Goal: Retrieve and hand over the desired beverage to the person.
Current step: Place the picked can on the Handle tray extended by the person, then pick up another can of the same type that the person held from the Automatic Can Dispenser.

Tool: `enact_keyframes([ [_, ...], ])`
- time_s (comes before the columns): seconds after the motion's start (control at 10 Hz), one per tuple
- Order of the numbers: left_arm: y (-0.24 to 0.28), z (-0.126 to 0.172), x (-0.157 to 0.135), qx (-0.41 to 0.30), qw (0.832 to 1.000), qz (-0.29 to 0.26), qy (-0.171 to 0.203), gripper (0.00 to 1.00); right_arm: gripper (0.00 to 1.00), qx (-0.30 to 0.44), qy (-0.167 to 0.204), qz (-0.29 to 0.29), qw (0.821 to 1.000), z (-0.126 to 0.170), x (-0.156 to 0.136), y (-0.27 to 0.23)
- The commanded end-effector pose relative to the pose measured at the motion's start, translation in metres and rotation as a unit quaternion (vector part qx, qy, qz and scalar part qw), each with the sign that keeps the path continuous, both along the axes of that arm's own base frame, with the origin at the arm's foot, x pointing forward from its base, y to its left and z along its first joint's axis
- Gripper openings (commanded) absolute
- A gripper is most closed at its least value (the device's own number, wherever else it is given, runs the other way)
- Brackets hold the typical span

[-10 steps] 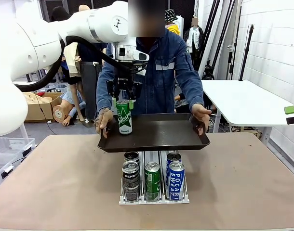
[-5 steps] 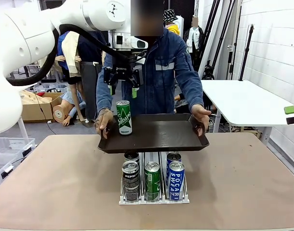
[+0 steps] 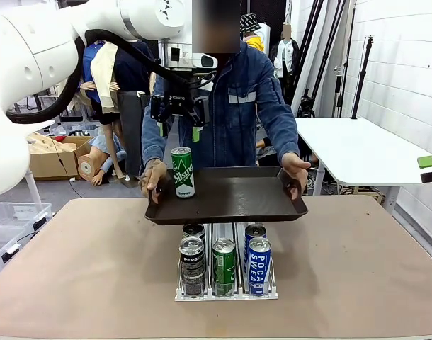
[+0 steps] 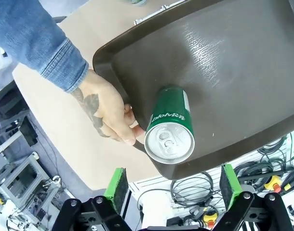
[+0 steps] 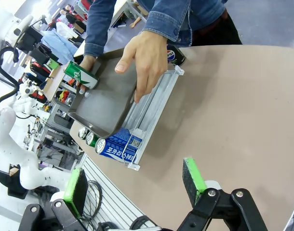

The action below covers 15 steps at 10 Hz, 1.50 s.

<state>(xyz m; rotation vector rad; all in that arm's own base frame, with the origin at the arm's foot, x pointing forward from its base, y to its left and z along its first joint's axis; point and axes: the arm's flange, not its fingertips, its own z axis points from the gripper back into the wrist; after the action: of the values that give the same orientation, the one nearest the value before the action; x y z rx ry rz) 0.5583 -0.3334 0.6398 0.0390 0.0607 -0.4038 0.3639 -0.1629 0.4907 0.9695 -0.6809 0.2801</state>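
A green beverage can (image 3: 182, 172) stands upright at the left end of a dark tray (image 3: 237, 198), free of any grip. The person (image 3: 237, 106), in a blue denim jacket, holds that tray by both ends above the table. My left gripper (image 3: 178, 131) hangs open a little above the can. The left wrist view looks straight down on the can's silver top (image 4: 169, 139), between my spread green pads (image 4: 117, 188), with the person's hand (image 4: 108, 113) on the tray rim beside it. My right gripper (image 5: 135, 187) is open with nothing in it, off to the table's side.
Under the tray, a clear rack (image 3: 226, 292) holds rows of cans: black Pepsi (image 3: 192, 258), green (image 3: 224, 261), blue Pocari Sweat (image 3: 259, 263). A white side table (image 3: 357, 152) stands at the far right. The brown tabletop (image 3: 81, 269) is bare on both sides of the rack.
My left gripper opened off the green can's top and rose above it. The can stayed standing on the tray. The person and tray have barely moved.
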Motion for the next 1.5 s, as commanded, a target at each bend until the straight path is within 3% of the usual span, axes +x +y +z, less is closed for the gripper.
enact_keyframes([
  [0.0, -0.001, 0.001, 0.001, -0.005, 1.0, -0.001, -0.006, 1.0, 1.0, 0.004, 0.0, 0.0, 1.0, 0.001, 0.0, 0.0],
  [1.0, 0.0, 0.0, 0.0, -0.001, 1.0, 0.0, -0.002, 1.0, 1.0, 0.004, 0.0, 0.0, 1.0, 0.001, 0.0, 0.0],
  [1.4, 0.065, 0.026, -0.054, -0.093, 0.994, 0.034, -0.046, 1.0, 1.0, 0.004, 0.0, 0.0, 1.0, 0.001, 0.0, 0.0],
])
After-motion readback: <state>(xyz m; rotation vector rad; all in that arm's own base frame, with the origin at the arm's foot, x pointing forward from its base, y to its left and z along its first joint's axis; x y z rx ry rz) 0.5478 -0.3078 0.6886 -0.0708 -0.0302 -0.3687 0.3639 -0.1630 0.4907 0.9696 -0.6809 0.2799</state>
